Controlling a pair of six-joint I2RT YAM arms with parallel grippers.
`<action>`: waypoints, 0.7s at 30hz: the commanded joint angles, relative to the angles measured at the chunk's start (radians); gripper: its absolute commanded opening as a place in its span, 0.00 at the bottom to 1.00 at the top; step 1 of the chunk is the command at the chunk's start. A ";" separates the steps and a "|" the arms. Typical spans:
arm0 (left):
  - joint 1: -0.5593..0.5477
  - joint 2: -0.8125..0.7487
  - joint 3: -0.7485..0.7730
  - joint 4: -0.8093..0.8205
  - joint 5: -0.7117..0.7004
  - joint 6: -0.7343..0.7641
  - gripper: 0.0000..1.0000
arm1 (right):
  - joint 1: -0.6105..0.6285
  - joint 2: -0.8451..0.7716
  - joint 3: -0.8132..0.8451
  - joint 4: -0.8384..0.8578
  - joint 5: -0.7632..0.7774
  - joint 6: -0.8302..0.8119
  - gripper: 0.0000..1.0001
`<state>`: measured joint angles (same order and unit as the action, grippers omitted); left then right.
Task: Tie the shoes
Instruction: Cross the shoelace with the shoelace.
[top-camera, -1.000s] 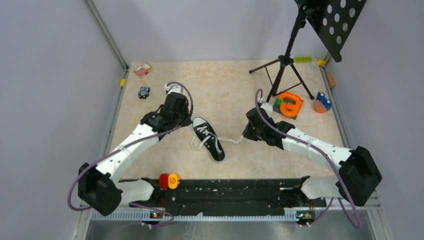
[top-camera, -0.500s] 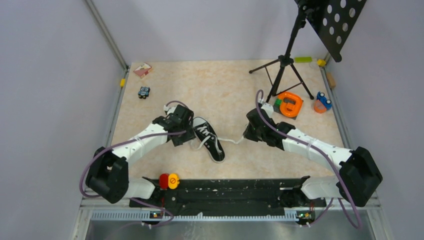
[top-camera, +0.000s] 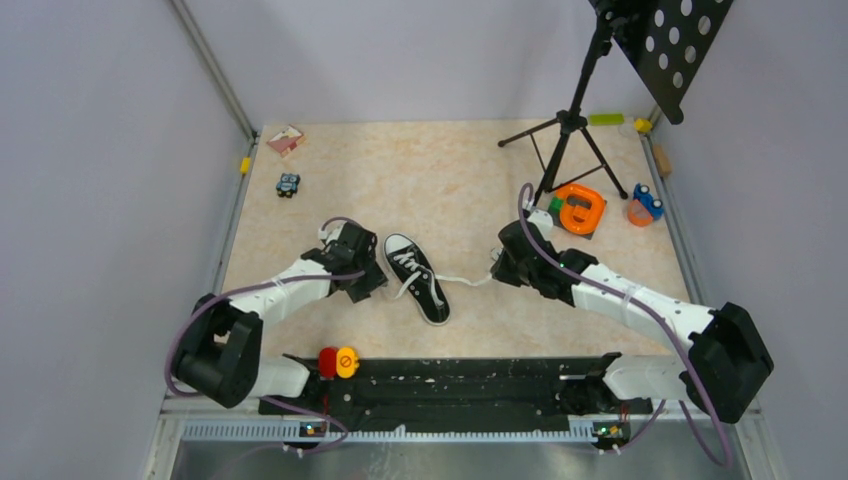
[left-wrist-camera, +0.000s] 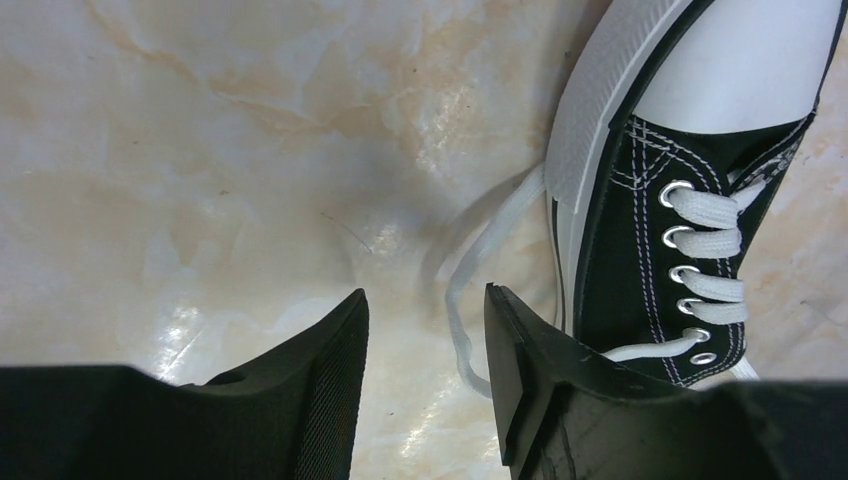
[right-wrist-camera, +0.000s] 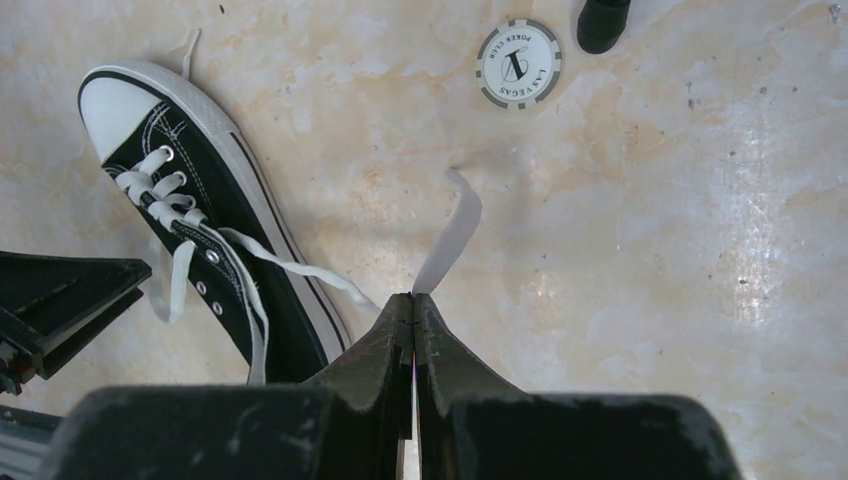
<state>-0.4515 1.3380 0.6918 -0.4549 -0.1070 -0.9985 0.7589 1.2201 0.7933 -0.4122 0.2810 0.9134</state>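
The shoe, a black low-top sneaker with a white toe cap, lies on the table with its toe pointing away from the arms. My left gripper is open and low over the table at the shoe's left side. A loose white lace curls on the table between its fingers, untouched. My right gripper is shut on the other white lace, whose flat end sticks out past the tips. That lace runs from the shoe to the right gripper.
A black tripod stand and an orange object stand behind the right arm. A poker chip lies near a tripod foot. A toy car and a small red box sit at the far left.
My left gripper has opened and dropped toward the near side, coming down beside the shoe's left flank. The right gripper keeps its hold on the lace and has barely shifted.
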 joint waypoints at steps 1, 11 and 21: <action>0.001 0.008 -0.036 0.099 0.054 -0.015 0.50 | 0.009 -0.031 -0.013 -0.002 0.019 0.014 0.00; -0.001 0.096 0.014 0.102 0.042 0.019 0.17 | 0.008 -0.025 0.000 0.001 0.013 0.011 0.00; -0.002 0.052 0.325 -0.015 0.006 0.221 0.00 | 0.007 -0.081 0.031 -0.011 0.018 0.052 0.00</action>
<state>-0.4522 1.4242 0.9089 -0.4534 -0.0944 -0.8879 0.7589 1.1904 0.7792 -0.4290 0.2855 0.9340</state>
